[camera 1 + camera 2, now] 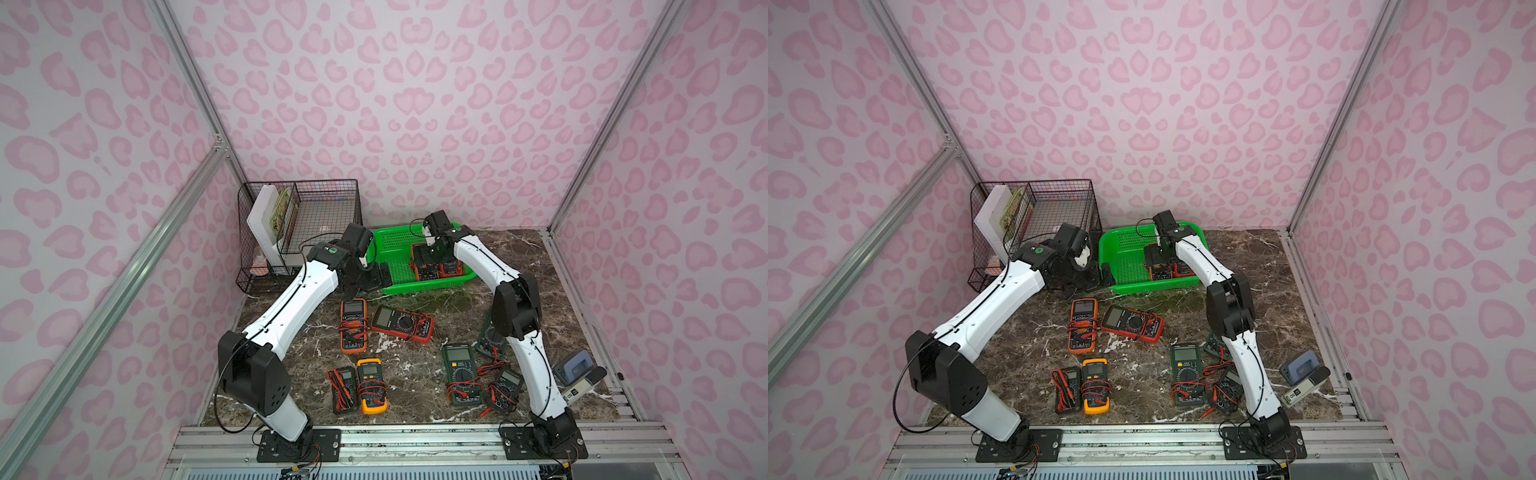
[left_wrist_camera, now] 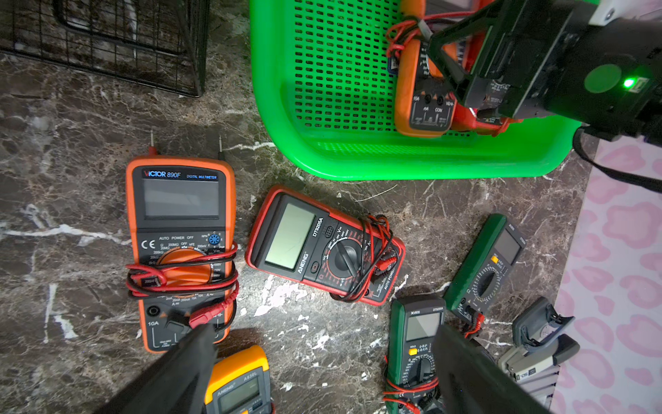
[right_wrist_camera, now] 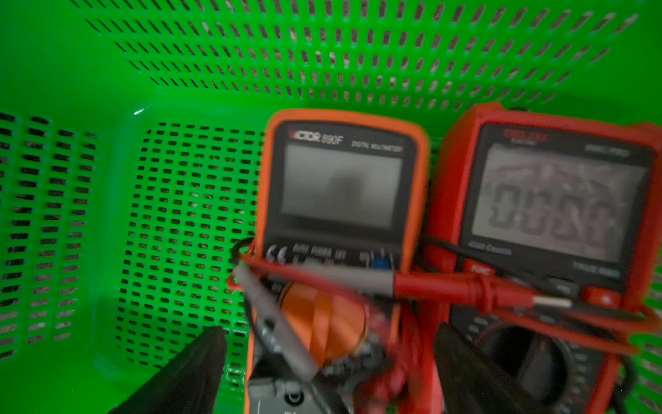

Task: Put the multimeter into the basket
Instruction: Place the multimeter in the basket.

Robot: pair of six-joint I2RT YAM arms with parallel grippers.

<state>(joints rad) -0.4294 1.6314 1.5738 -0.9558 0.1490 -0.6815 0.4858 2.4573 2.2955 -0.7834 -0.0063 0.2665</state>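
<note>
- Multimeter, the orange one, lies flat in the basket, side by side with a red multimeter: we count two inside
- We count seven more multimeters on the marble table, one partly hidden under the right arm
- Right gripper hangs over the orange one's dial, jaws wide and straddling it, one finger clear of its side
- Left gripper hovers wide open above the table, just beside the basket

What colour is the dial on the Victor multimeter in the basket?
The dial is orange, best seen in the right wrist view.
</note>
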